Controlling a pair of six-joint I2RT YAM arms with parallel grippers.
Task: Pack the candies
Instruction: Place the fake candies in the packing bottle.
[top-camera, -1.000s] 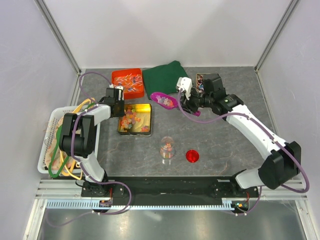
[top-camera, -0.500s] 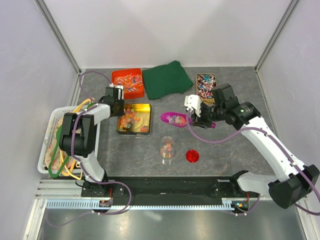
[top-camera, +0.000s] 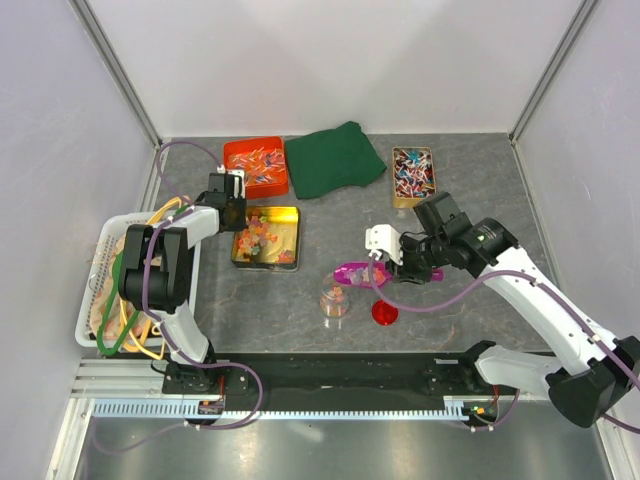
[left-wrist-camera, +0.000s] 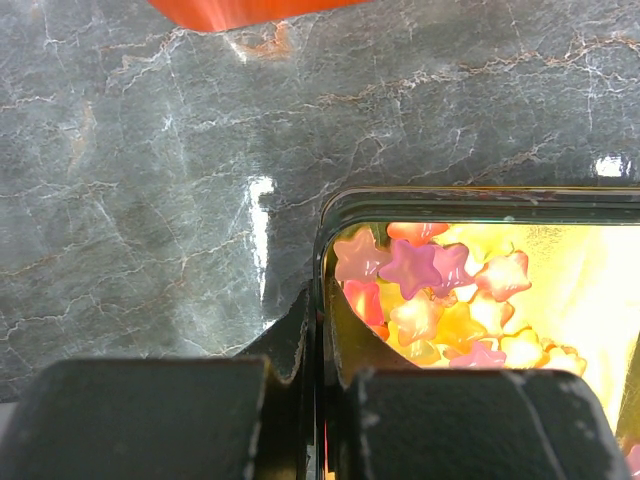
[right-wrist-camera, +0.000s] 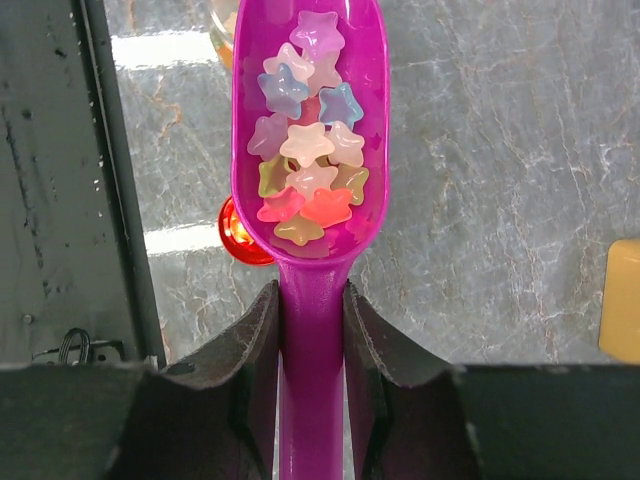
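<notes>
Basically, the L side hasn't changed over the last sec: left gripper (left-wrist-camera: 318, 335) sits at the same spot, upper left of centre in the top view, jaws pinched shut on the left rim of the gold tin (left-wrist-camera: 480, 196). Loose star-shaped candies (left-wrist-camera: 430, 290) fill the tin in pink, orange and yellow.

The R side did move. The purple scoop (top-camera: 355, 270) was up by the green cloth (top-camera: 335, 155) a sec ago and has swung down to centre frame. Its tip is now at the clear jar (top-camera: 335, 303), w/ the red lid (top-camera: 385, 313) just to the right on the table (top-camera: 470, 200). The load rode along: a heap of candies sits in the scoop bowl in the R wrist view, none seen spilled. So transport looks done and the tip-in is prob next. Can't tell if the tip is fully over the jar mouth; the jar shows only partly, past the scoop's tip.

Pose: L arm folded back, wrist low at the tin. R arm reaches in from lower right, elbow bent, wrist about level. The right gripper (right-wrist-camera: 312, 300) has its fingers (right-wrist-camera: 250, 350) clamped on the scoop handle, one each side, scoop pointing left toward the jar.
</notes>
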